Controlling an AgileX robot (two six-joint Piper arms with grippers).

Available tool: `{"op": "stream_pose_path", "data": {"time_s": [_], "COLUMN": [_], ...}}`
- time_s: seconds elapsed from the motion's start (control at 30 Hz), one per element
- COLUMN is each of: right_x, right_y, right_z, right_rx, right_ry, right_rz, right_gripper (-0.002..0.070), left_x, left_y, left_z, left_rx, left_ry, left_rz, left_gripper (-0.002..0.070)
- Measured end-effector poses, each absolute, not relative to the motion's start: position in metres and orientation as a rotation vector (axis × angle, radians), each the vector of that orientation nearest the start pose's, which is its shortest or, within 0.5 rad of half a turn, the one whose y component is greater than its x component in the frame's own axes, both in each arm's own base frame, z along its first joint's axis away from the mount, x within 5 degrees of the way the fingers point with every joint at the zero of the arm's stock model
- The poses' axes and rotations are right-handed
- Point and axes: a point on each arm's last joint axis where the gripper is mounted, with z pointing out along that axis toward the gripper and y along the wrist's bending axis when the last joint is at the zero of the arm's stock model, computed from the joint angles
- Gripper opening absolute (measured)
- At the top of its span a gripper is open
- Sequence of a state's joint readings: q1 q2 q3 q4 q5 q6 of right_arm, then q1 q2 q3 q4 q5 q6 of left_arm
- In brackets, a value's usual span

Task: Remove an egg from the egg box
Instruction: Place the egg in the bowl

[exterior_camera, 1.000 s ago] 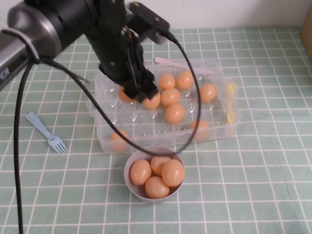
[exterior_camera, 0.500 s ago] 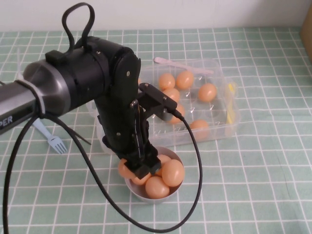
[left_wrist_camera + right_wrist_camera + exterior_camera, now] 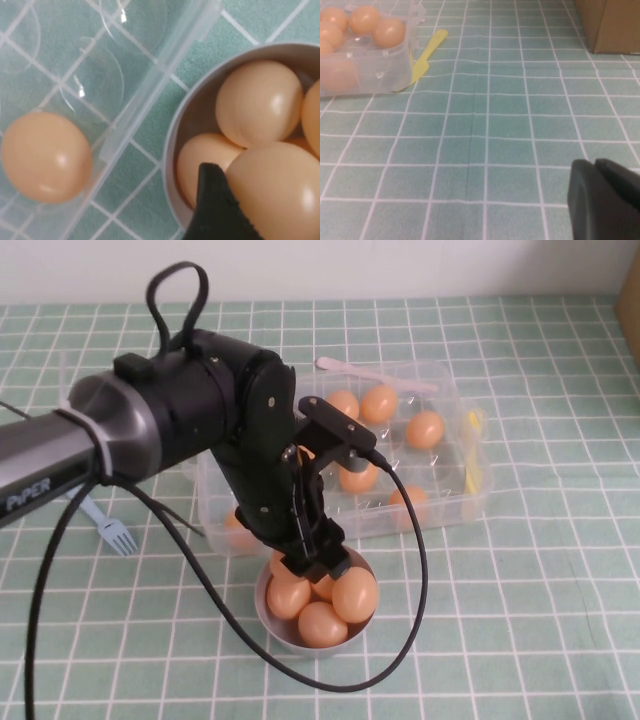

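I hold the left gripper [image 3: 312, 562] low over the bowl [image 3: 266, 612] near the egg box [image 3: 450, 505] to set the egg [image 3: 280, 195] there, its fingers' spread unclear, right gripper [image 3: 607, 200] parked.

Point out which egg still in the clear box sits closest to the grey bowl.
The orange-tan egg alone in the clear plastic egg box's near-left corner cup, beside the bowl.

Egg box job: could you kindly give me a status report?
Left pincer over grey bowl, gripping an egg. Egg box behind, holds more eggs. Right pincer parked aside. Nothing blocking.
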State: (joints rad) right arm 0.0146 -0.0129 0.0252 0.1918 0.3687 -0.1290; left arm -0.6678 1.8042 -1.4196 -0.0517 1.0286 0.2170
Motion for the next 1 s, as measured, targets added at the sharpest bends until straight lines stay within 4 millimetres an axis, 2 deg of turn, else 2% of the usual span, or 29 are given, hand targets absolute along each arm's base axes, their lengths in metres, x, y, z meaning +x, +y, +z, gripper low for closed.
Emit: {"op": "stream_pose_path", "data": {"time_s": [0.33,0.57,0.73,1.0], "right_x": [0.052,0.052,0.052,0.052], "right_y": [0.007,0.007,0.007,0.007], "right_z": [0.173,0.173,0.173,0.173], "right_rx": [-0.015,-0.015,-0.015,-0.015], "right_ry": [1.859,1.859,1.859,1.859], "right_rz": [0.109,0.109,0.109,0.109], "right_gripper": [-0.0017,-0.0017,-0.0017,-0.0017], "left_x": [0.298,0.3,0.3,0.3], "left_y": [-0.24,-0.241,-0.241,-0.241], "left_z": [0.229,0.227,0.228,0.228], "left_rx": [1.213,1.21,1.208,1.208], "left_ry": [2.642,2.628,2.623,2.623], "left_rz": [-0.146,-0.143,-0.143,-0.143], "left_gripper": [0.0356,0.0356,0.0395,0.0498]}}
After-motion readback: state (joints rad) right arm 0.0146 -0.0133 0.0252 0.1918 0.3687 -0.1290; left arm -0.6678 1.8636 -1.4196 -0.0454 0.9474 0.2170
